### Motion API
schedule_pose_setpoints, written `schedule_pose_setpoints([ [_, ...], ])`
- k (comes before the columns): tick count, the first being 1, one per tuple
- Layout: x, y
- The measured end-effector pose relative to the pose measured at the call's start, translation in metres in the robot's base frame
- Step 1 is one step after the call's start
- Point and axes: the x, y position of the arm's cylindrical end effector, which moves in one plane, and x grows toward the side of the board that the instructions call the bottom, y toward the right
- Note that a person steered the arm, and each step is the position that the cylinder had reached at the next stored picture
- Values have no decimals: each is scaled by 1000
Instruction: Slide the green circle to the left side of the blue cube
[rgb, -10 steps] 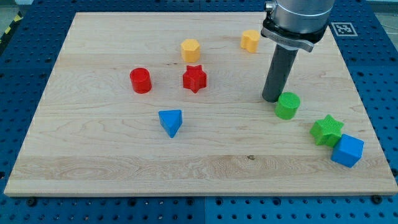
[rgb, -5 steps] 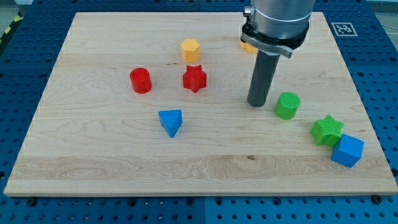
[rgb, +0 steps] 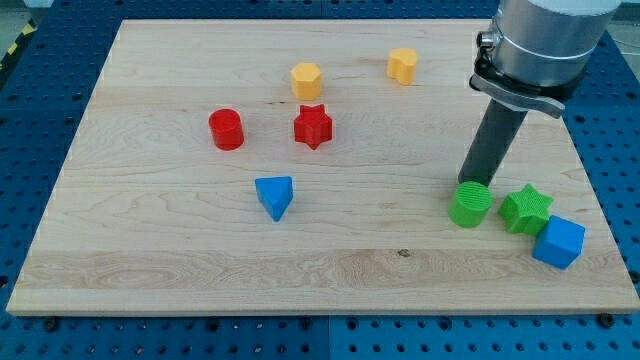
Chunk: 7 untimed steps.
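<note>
Camera view: no containers showing, only a wooden board (rgb: 150, 240). No claw either, just my tip (rgb: 472, 183) touching the green circle (rgb: 470, 206) at its 12 o'clock. Circle sitting upright, a short cylinder, just beside the green star (rgb: 526, 209) at 3 o'clock; blue cube (rgb: 558, 242) lying at 4 o'clock.

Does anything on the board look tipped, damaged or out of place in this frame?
Nothing stands out. All the blocks sit flat on the wooden board. My tip is right behind the green circle, which lies left of the green star and up-left of the blue cube.
</note>
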Motion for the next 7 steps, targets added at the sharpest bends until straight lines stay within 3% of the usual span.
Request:
schedule_pose_setpoints([
  [1,-12,-26],
  [2,8,-47],
  [7,61,-15],
])
